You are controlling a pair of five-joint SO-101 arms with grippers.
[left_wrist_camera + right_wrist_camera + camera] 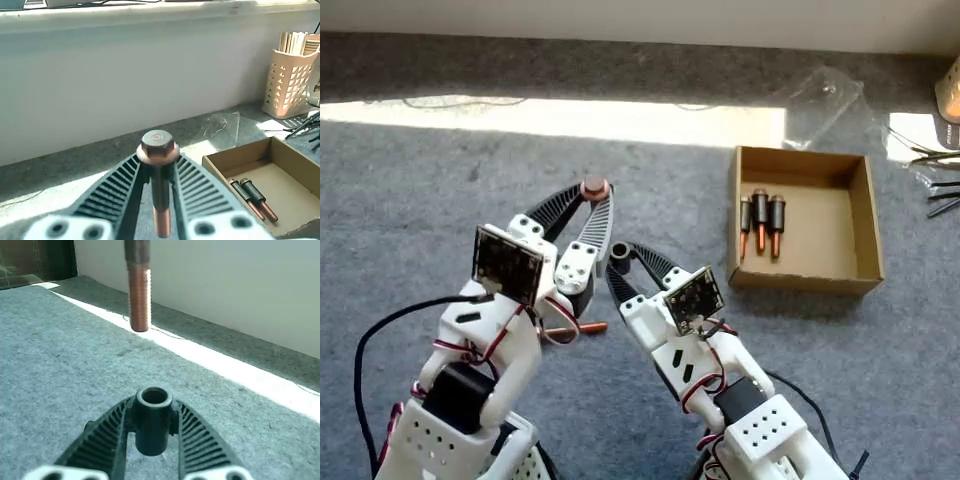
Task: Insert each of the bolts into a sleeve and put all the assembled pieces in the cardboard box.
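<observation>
My left gripper (592, 196) is shut on a copper bolt (593, 187), held upright with its hex head on top; in the left wrist view the bolt (159, 185) hangs between the black ribbed fingers (115, 195). Just beside it, my right gripper (620, 258) is shut on a dark sleeve (619, 251) with its open end up. From the right wrist the sleeve (152, 420) sits in the jaws, and the bolt's threaded shank (139, 290) hangs beyond it, off to one side. The cardboard box (855, 215) holds three assembled pieces (761, 222). Another copper bolt (588, 327) lies on the carpet under the left arm.
Grey carpet covers the table. A clear plastic bag (825, 98) lies behind the box. Black cables (938, 182) and a perforated basket (290, 75) with sticks stand at the far right. A white wall runs along the back.
</observation>
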